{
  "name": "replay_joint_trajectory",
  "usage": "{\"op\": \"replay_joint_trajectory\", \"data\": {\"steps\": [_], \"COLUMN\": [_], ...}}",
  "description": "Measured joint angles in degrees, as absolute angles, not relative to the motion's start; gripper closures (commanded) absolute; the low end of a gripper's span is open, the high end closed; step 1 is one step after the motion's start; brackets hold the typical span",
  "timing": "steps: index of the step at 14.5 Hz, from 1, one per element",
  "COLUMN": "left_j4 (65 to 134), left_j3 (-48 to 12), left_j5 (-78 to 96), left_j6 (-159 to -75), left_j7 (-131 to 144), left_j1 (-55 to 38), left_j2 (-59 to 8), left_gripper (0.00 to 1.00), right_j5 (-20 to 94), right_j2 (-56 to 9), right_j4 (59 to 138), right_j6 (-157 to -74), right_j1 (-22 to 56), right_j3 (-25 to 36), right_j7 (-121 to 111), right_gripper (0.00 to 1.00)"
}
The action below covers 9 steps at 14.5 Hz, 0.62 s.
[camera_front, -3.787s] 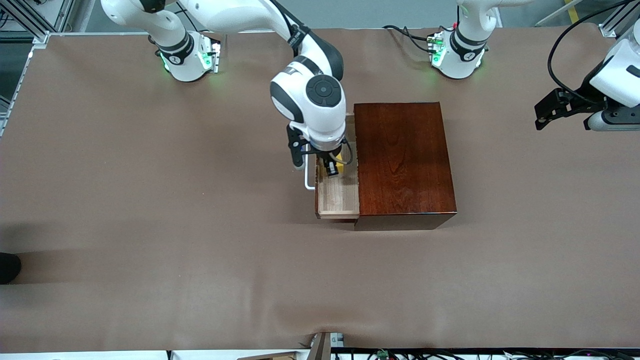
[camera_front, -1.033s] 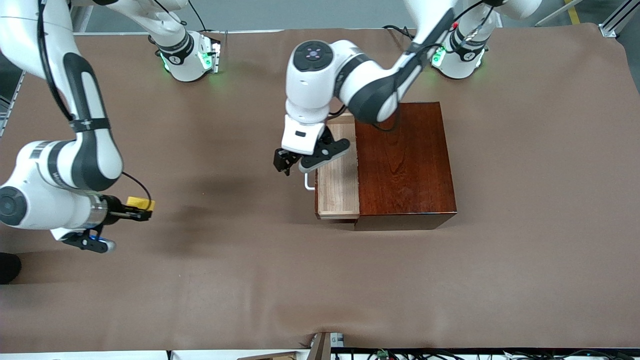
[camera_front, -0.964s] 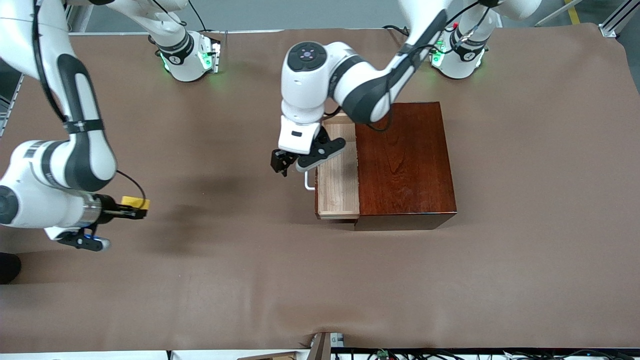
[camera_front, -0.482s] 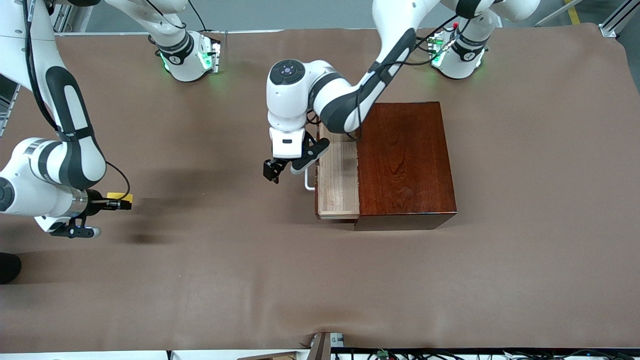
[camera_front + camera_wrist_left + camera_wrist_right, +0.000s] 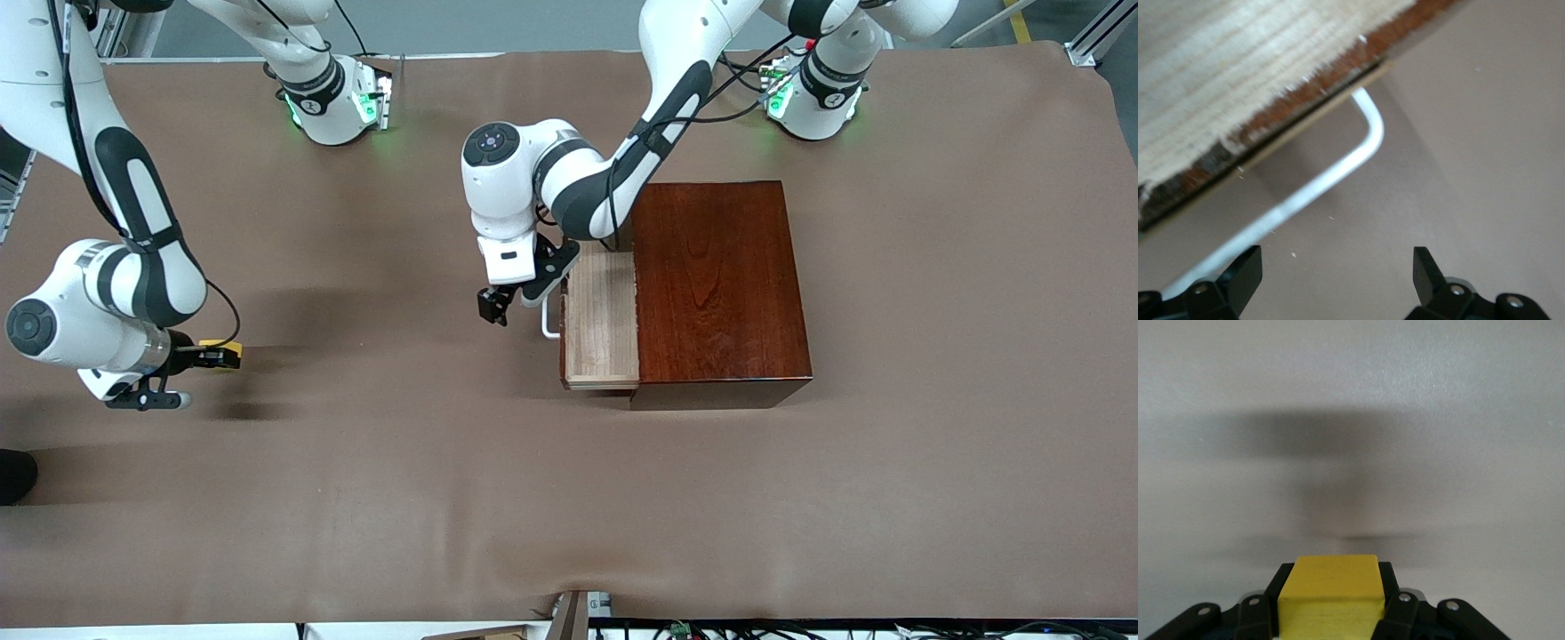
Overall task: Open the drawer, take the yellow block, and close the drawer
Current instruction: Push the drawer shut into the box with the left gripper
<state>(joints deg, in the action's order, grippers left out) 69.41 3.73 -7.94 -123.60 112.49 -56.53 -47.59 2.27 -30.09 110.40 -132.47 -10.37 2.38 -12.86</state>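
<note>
Drawer (image 5: 601, 320) stands open, bare; right tool (image 5: 216, 356) grips yellow block (image 5: 220, 343); left tool (image 5: 494, 306) wide.

The bench (image 5: 373, 498), covered in brown matting that ripples a little along the edge nearest the front camera, carries a glossy dark-red wooden box (image 5: 718, 284) near its middle, whose drawer (image 5: 601, 329) stands pulled out toward the right arm's end, apparently empty, and both arm bases.

Left pincer (image 5: 494, 307) hangs low with fingers spread; right pincer (image 5: 216, 356) is clamped tight, arm outstretched
</note>
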Motion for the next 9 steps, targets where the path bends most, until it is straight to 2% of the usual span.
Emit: {"op": "replay_joint_trajectory", "data": {"steps": [4, 6, 8, 9], "left_j4": [68.67, 68.31, 68.15, 68.14], "left_j3": [4.61, 5.43, 6.33, 6.42], "left_j5": [-7.94, -7.94, -7.94, -7.94], "left_j6": [-119.51, -117.18, -114.76, -113.57], "left_j7": [113.06, 114.74, 114.95, 114.98], "left_j1": [-56.55, -56.55, -56.38, -56.25], "left_j2": [-47.62, -47.61, -47.52, -47.44], "left_gripper": [0.0, 0.0, 0.0, 0.0], "right_j5": [2.58, 4.53, 5.95, 6.26], "right_j2": [-30.5, -30.67, -30.61, -30.58], "right_j4": [112.5, 113.16, 113.4, 113.48], "right_j6": [-134.02, -134.56, -134.9, -135.02], "right_j1": [-10.85, -10.91, -11.02, -11.07], "right_j3": [2.37, 2.36, 2.43, 2.43], "right_j7": [-12.82, -12.82, -12.79, -12.79], "right_gripper": [1.0, 0.93, 0.7, 0.49]}}
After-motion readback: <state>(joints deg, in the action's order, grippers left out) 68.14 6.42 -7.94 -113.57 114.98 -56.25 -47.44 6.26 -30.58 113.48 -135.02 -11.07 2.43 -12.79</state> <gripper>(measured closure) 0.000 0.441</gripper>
